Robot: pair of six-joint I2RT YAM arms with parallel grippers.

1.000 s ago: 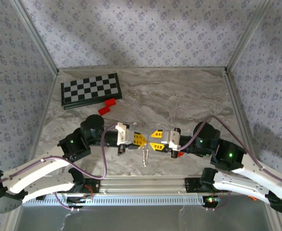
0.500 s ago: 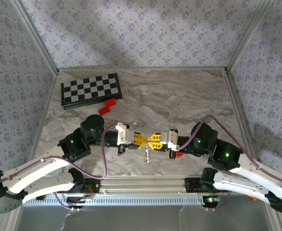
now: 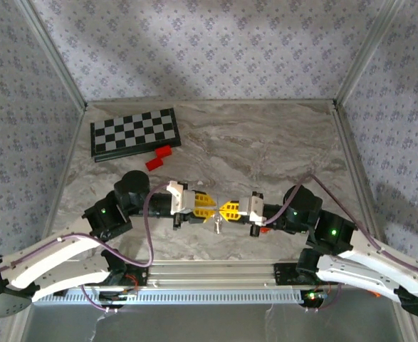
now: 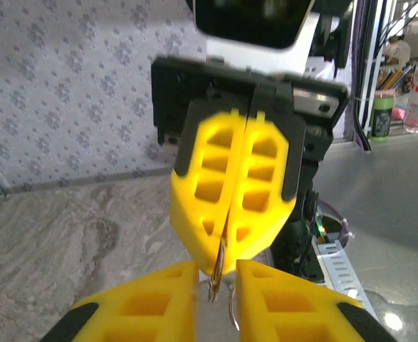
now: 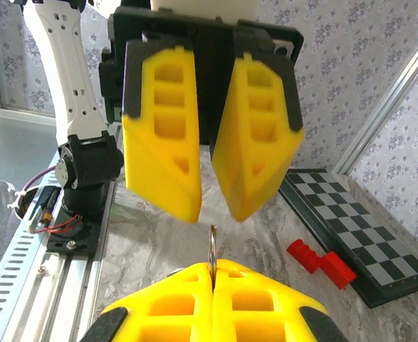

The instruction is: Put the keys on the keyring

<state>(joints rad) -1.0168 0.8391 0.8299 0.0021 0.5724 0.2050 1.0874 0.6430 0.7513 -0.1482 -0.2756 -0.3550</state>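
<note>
**Two grippers nose to nose, keyring pinched in the right one**

From the overhead camera I see both arms reaching in toward each other high over the marble-patterned bench (image 3: 265, 142), their yellow fingertips almost meeting near its front edge.

My right gripper (image 4: 221, 262) is clamped flat, finger against finger, on the keyring (image 5: 212, 246). The thin silvery edge of the loop stands out past its tips. From above, a small metal bit dangles below the spot where the two grippers meet.

My left gripper (image 5: 213, 211) has its fingers parted with a clear gap between them. Its tips sit just either side of the protruding ring, and I can't tell whether either pad touches the metal.

One tiny bright red piece (image 3: 265, 229) shows just beside the right wrist. It is too small for me to say whether it lies on the bench or touches the arm.

Farther back on the left, a black-and-white chessboard (image 3: 134, 133) lies flat, with larger red blocks (image 3: 159, 158) at its near edge, well apart from both grippers.
</note>
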